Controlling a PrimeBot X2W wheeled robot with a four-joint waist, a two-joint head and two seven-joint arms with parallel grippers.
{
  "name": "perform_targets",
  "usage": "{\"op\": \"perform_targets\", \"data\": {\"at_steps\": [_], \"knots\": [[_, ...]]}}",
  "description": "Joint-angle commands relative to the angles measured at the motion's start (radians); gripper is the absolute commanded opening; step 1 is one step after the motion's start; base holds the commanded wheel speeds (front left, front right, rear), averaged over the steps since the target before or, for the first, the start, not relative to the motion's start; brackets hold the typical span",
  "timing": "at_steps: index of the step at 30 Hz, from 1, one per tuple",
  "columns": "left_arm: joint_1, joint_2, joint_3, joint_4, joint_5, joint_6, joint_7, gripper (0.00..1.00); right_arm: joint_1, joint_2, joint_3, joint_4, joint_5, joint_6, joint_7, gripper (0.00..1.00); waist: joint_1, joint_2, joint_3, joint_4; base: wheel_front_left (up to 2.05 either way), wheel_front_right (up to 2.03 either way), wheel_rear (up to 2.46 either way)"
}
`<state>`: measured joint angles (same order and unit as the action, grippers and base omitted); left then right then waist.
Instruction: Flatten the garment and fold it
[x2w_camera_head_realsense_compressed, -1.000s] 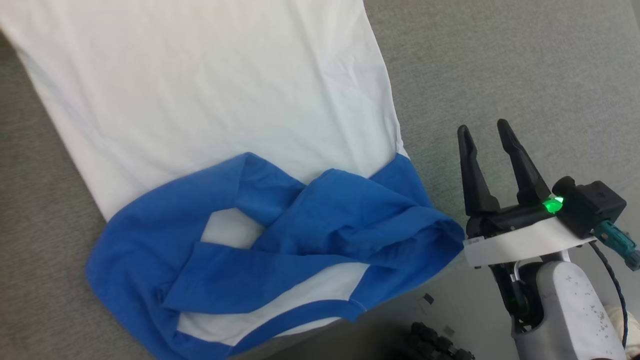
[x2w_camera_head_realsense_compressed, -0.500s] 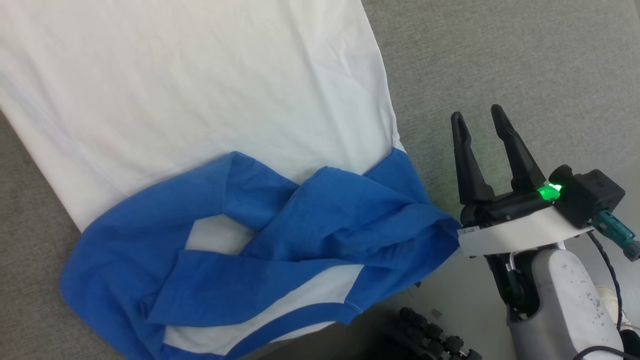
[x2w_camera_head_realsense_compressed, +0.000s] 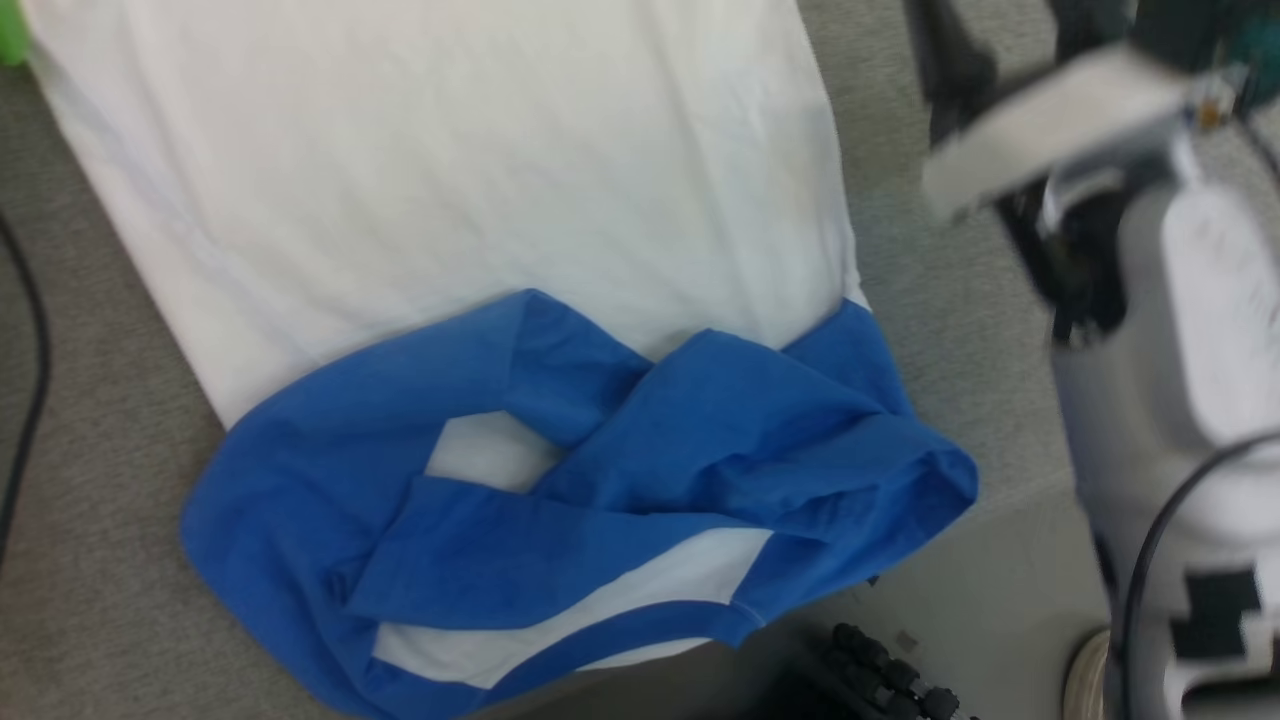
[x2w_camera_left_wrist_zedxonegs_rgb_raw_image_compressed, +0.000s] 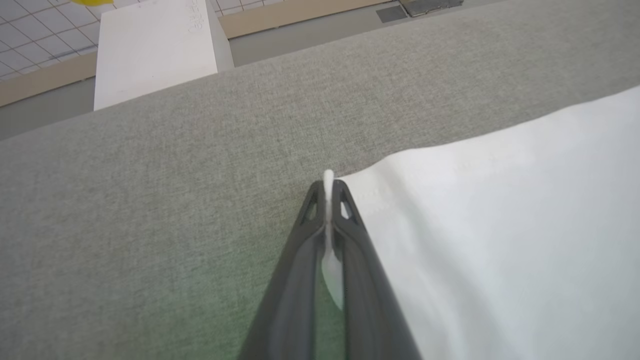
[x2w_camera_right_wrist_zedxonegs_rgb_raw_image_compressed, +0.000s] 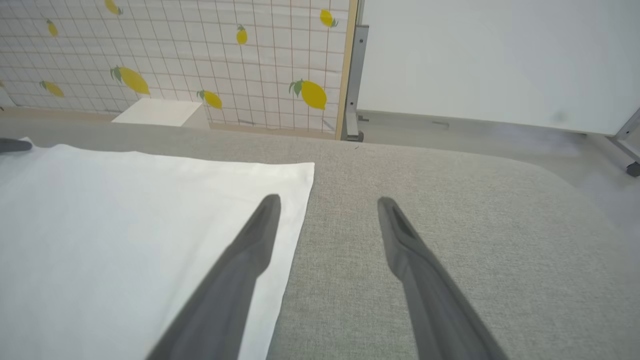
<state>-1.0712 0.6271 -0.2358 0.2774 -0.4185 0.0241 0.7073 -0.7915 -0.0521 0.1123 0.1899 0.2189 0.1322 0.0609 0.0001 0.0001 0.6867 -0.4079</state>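
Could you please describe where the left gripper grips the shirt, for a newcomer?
On the grey fabric table lies the garment, its white body spread flat. At one corner the left gripper is shut on it; unlike the flat cloth around, a small white tuft pokes past the dark fingertips.

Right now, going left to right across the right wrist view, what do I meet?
The garment → right gripper, open, one finger over the garment's edge → bare grey surface.
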Motion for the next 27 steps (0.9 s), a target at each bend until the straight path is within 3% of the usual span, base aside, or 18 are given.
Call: {"op": "perform_targets", "data": {"at_steps": [1, 6, 14, 22, 23, 24, 25, 27], "knots": [[-0.022, -0.016, -0.012, -0.001, 0.011, -0.013, -0.036, 0.0, -0.073, 0.002, -0.014, 0.049, 0.011, -0.002, 0.042, 1.0, -0.0001, -0.0001, 0.013, 0.038, 0.0, 0.0, 0.0], [-0.076, -0.065, -0.047, 0.023, 0.024, -0.041, -0.121, 0.0, -0.328, 0.002, -0.071, 0.282, 0.038, -0.002, 0.204, 1.0, -0.0001, -0.0001, 0.042, 0.096, 0.0, 0.0, 0.0], [-0.16, -0.145, -0.096, 0.052, 0.027, -0.069, -0.184, 0.0, -0.576, -0.001, -0.208, 0.533, -0.191, -0.002, 0.412, 1.0, -0.0001, -0.0001, 0.114, 0.212, 0.0, 0.0, 0.0], [-0.181, -0.189, -0.123, 0.063, 0.016, -0.088, -0.239, 0.0, -0.655, -0.001, -0.339, 0.575, -0.339, -0.002, 0.555, 1.0, -0.0001, -0.0001, 0.153, 0.287, 0.0, 0.0, 0.0], [-0.179, -0.191, -0.124, 0.066, 0.014, -0.089, -0.247, 0.0, -0.658, 0.0, -0.354, 0.578, -0.354, -0.002, 0.578, 0.94, -0.0001, -0.0001, 0.155, 0.291, 0.0, 0.0, 0.0], [-0.176, -0.195, -0.125, 0.07, 0.011, -0.09, -0.254, 0.0, -0.658, 0.0, -0.37, 0.581, -0.367, -0.002, 0.602, 0.64, -0.0001, -0.0001, 0.156, 0.294, 0.0, 0.0, 0.0], [-0.174, -0.196, -0.126, 0.072, 0.009, -0.091, -0.26, 0.0, -0.658, 0.0, -0.376, 0.584, -0.378, -0.002, 0.623, 0.44, -0.0001, -0.0001, 0.156, 0.297, 0.0, 0.0, 0.0], [-0.169, -0.196, -0.128, 0.08, 0.006, -0.094, -0.27, 0.0, -0.657, 0.001, -0.387, 0.582, -0.393, -0.002, 0.66, 0.19, -0.0001, -0.0001, 0.157, 0.301, 0.0, 0.0, 0.0]]}}
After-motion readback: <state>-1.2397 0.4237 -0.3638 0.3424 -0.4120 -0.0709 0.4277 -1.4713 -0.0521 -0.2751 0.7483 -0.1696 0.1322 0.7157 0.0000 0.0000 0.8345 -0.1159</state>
